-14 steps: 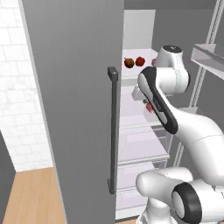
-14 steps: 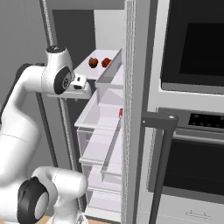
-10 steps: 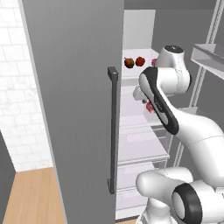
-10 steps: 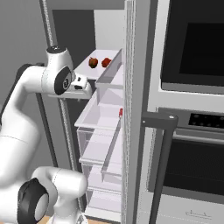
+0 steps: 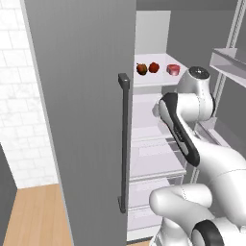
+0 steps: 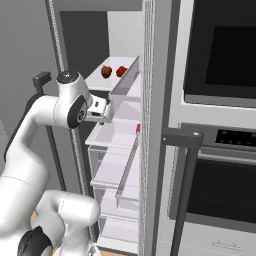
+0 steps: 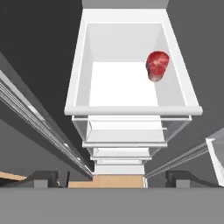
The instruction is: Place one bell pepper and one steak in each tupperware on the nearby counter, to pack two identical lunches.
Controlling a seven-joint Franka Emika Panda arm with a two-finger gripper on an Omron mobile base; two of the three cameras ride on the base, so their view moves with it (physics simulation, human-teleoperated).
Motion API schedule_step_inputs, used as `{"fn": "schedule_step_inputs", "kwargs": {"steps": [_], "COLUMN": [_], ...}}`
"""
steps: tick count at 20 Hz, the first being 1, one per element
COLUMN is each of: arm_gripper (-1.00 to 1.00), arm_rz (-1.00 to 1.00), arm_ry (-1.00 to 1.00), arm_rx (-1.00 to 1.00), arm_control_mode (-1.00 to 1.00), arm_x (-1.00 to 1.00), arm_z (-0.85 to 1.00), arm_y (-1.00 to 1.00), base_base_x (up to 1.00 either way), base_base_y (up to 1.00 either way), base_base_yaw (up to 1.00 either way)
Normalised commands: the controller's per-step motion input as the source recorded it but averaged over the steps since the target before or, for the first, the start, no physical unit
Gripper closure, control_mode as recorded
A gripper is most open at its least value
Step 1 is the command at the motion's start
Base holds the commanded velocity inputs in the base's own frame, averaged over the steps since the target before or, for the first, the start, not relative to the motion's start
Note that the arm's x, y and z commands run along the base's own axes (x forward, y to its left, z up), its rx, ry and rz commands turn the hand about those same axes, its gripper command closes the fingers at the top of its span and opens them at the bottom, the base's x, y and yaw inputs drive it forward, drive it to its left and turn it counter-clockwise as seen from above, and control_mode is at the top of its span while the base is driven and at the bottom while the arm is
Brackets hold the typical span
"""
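Looking down from the hand view, the pincer (image 7: 112, 179) is seen spread wide and empty, a steak (image 7: 156, 65) lying lengthwise against the shelf's (image 7: 122, 83) far right wall. Farther back, two bell peppers (image 5: 147, 68) and another steak (image 5: 172, 70) are lined up on the fridge's top shelf (image 5: 158, 78).

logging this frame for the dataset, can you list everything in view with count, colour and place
glossy roundish bell peppers: two, one bright red, one darker brownish-red, side by side on the upper fridge shelf
flat pinkish-red raw steaks: two, one on the upper shelf right of the peppers, one on a white shelf below the hand
tall grey fridge doors with dark bar handles: two, swung open, one left and one right of the arm
clear plastic fridge drawers: several, stacked below the shelves
black built-in ovens: two, stacked right of the fridge
tan wooden floor: lower left
white arm's two-finger tool: one, dark tips apart, holding nothing
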Motion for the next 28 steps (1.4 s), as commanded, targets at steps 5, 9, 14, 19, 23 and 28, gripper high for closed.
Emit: {"fn": "schedule_step_inputs", "kwargs": {"steps": [5, 9, 14, 19, 23, 28], "arm_gripper": [-1.00, -1.00, -1.00, -1.00, -1.00, -1.00], "arm_rz": [-0.28, -0.29, -0.20, -0.05, 0.00, 0.00], "arm_ry": [-0.08, 0.02, 0.06, 0.05, 0.08, 0.03], "arm_rx": [-0.04, 0.00, 0.01, 0.02, 0.00, 0.00], "arm_control_mode": [-1.00, -1.00, -1.00, -1.00, -1.00, -1.00], "arm_x": [0.05, 0.16, 0.33, 0.58, 0.65, 0.58], "arm_z": [-0.69, -0.43, -0.16, -0.04, -0.06, -0.12], "arm_y": [-0.35, -0.38, -0.39, -0.10, 0.00, -0.03], "base_base_x": [0.00, 0.00, 0.00, 0.00, 0.00, 0.00], "base_base_y": [0.00, 0.00, 0.00, 0.00, 0.00, 0.00], "base_base_yaw": [0.00, 0.00, 0.00, 0.00, 0.00, 0.00]}}
